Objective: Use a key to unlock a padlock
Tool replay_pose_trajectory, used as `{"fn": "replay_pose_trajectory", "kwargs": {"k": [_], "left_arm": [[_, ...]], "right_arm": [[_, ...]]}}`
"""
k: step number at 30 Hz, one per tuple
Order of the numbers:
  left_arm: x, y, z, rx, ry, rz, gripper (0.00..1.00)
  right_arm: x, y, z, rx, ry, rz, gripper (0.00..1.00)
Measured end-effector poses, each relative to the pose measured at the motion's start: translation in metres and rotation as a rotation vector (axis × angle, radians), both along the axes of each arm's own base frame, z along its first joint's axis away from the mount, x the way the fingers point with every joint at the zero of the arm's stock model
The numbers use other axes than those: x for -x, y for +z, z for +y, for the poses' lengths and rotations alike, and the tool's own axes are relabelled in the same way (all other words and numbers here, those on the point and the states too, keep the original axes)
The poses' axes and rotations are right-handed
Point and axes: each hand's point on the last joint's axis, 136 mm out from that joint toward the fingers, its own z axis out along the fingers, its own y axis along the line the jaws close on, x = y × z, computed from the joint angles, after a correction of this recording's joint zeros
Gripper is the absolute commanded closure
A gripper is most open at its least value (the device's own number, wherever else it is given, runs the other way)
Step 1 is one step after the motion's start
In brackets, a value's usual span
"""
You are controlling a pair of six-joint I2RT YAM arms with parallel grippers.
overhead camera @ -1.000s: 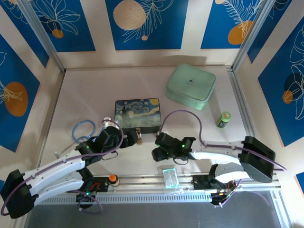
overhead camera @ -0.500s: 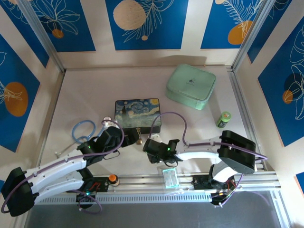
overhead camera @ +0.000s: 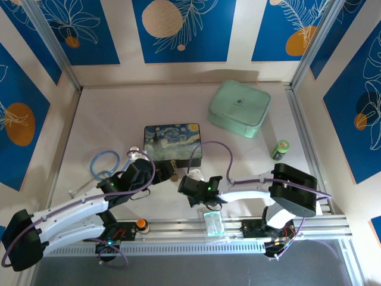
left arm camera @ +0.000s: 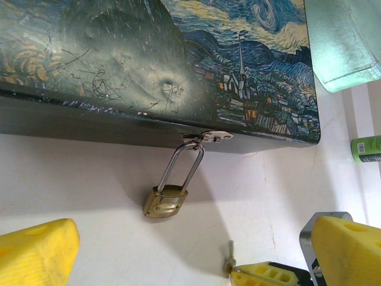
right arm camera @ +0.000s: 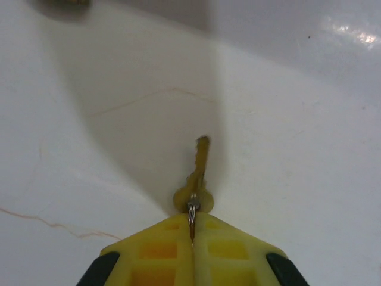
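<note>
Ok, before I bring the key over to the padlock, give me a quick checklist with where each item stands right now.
1. Key held: right gripper is shut on the small ring through the key's head, with the blade sticking out ahead. Ok.
2. Padlock in place: the padlock lies on the table, its shackle closed through the clasp of the box. Ok.
3. Padlock steadied: left gripper is open, short of the padlock and not touching it. Not ok.
4. Keyhole: it does not show on the padlock body. Cannot tell.
5. Path: bare table between key and padlock. Ok.
</note>
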Motion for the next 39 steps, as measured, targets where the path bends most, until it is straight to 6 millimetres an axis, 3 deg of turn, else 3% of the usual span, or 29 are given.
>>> {"fn": "replay_pose_trajectory", "kwargs": {"k": [6, 11, 17, 23, 33, 39], "left_arm": [[0.000, -0.002, 0.000, -0.006, 0.001, 0.004, 0.00], [-0.001, -0.002, -0.004, 0.011, -0.002, 0.007, 0.07], [0.000, -0.005, -0.023, 0.043, -0.047, 0.020, 0.11], [0.004, -0.006, -0.045, 0.100, -0.080, 0.039, 0.15], [0.015, 0.003, -0.075, 0.284, -0.040, 0.115, 0.37], [0.016, 0.005, -0.082, 0.348, -0.009, 0.151, 0.50]], "right_arm": [[0.000, 0.000, 0.001, -0.006, 0.004, -0.003, 1.00], [0.003, 0.005, -0.006, -0.048, 0.058, -0.002, 1.00], [-0.009, 0.031, -0.014, -0.193, 0.095, -0.021, 1.00], [-0.013, 0.060, -0.009, -0.320, 0.155, -0.059, 1.00], [0.001, 0.095, 0.010, -0.424, 0.281, -0.137, 1.00], [0.005, 0.101, 0.015, -0.427, 0.306, -0.174, 1.00]]}}
